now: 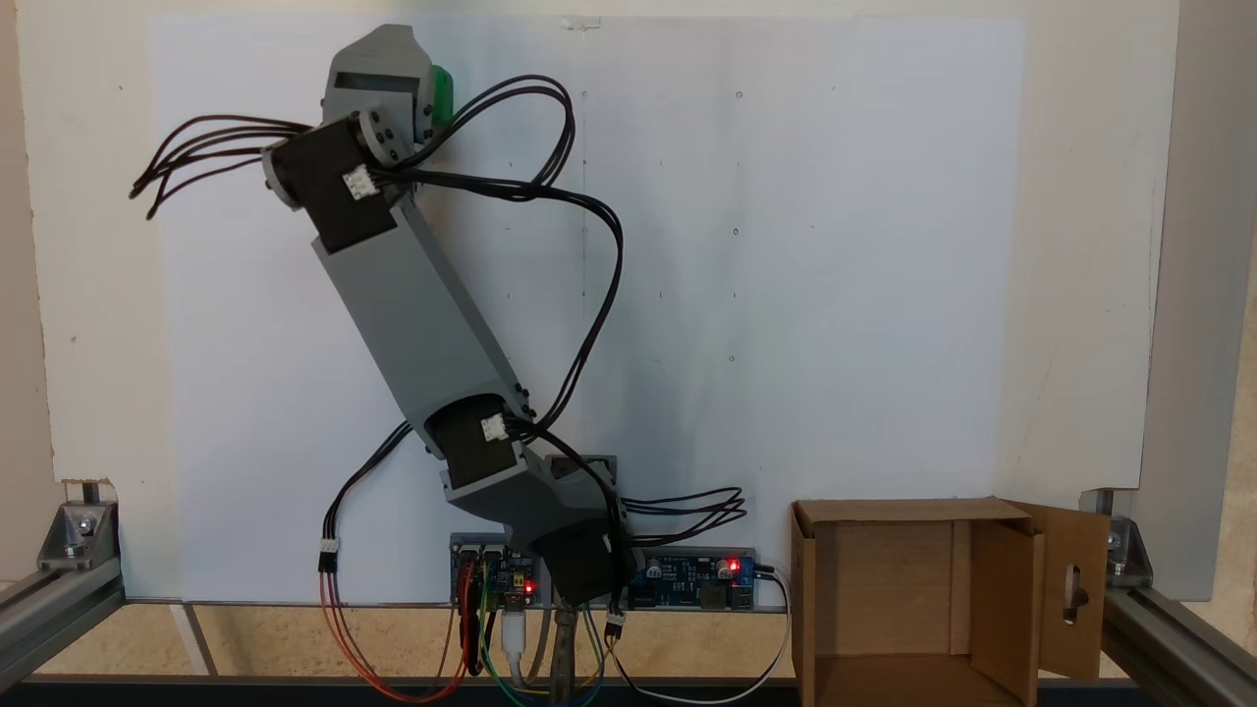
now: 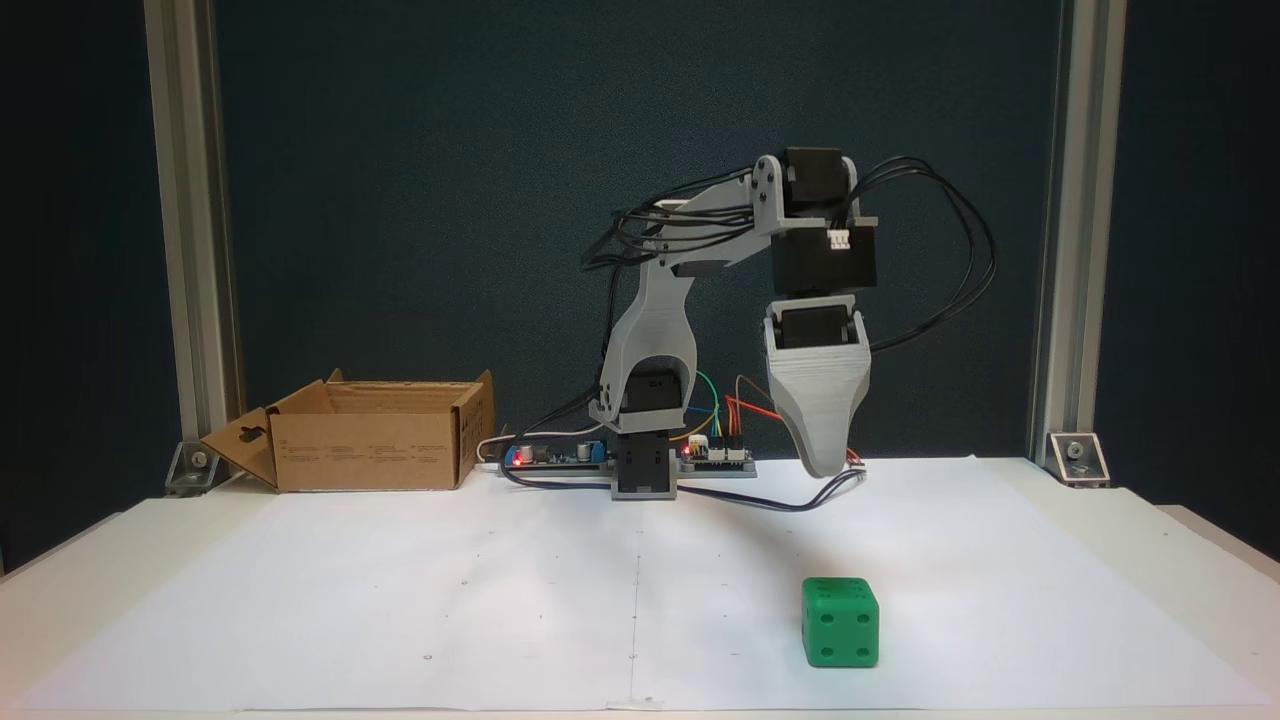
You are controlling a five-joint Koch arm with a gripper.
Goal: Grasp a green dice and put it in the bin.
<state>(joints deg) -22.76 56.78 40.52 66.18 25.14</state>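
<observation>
The green dice rests on the white paper near the table's front, right of centre in a fixed view. From above, a sliver of the green dice shows beside the arm's head. My gripper hangs point-down above the paper, behind the dice and clear of it. One grey fingertip shows, so its jaws cannot be read. In the view from above, my gripper sits at the upper left. The bin, a brown cardboard box, stands open at the back left; from above the bin is at the lower right.
Circuit boards with lit red LEDs and loose cables surround the arm's base. Aluminium frame posts rise at both back corners. The bin's slotted flap hangs outward. White paper covers the table.
</observation>
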